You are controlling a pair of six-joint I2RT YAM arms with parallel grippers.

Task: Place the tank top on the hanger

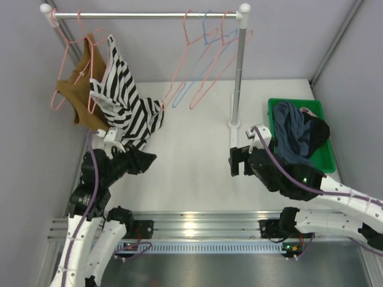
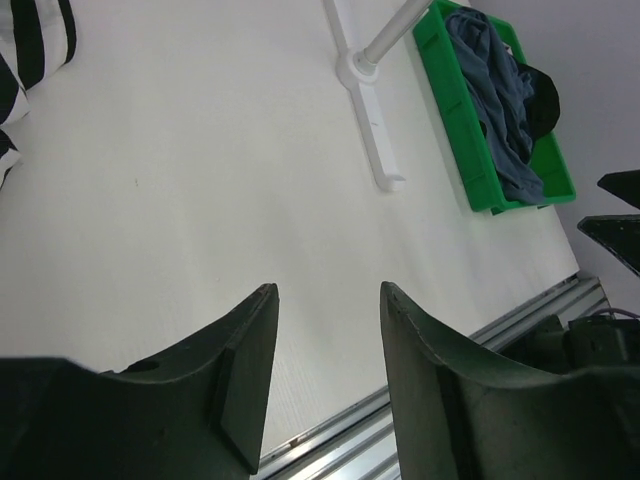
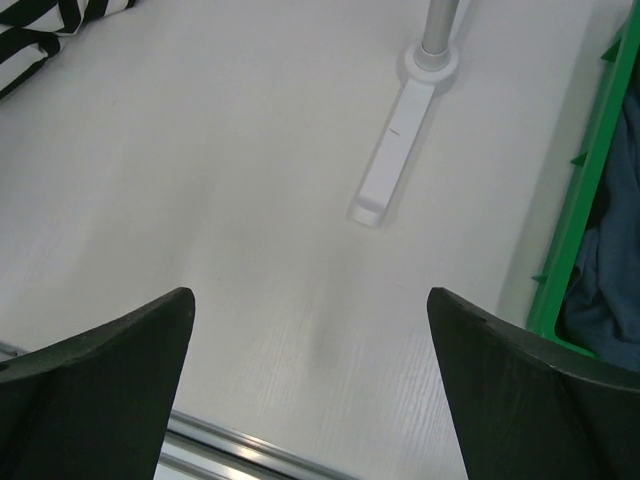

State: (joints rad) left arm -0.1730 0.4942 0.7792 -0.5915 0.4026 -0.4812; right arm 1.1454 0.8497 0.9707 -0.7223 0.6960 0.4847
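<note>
The black-and-white striped tank top [image 1: 122,95] hangs at the left end of the rail on a pink wire hanger [image 1: 90,89]. Its lower part sags onto the table. A corner of it shows in the left wrist view [image 2: 35,40] and in the right wrist view [image 3: 40,30]. My left gripper [image 1: 148,160] is open and empty just below the top's hem; in its wrist view [image 2: 328,290] only bare table lies between the fingers. My right gripper [image 1: 234,161] is open wide and empty [image 3: 310,295] over the table near the rack's base.
A brown tank top [image 1: 78,95] hangs left of the striped one. Two spare pink hangers [image 1: 185,60] and a light blue one [image 1: 203,66] hang at the rail's right end. The rack post [image 1: 238,78] stands on a white foot [image 3: 395,150]. A green bin [image 1: 274,107] holds a dark blue-grey garment [image 1: 293,134].
</note>
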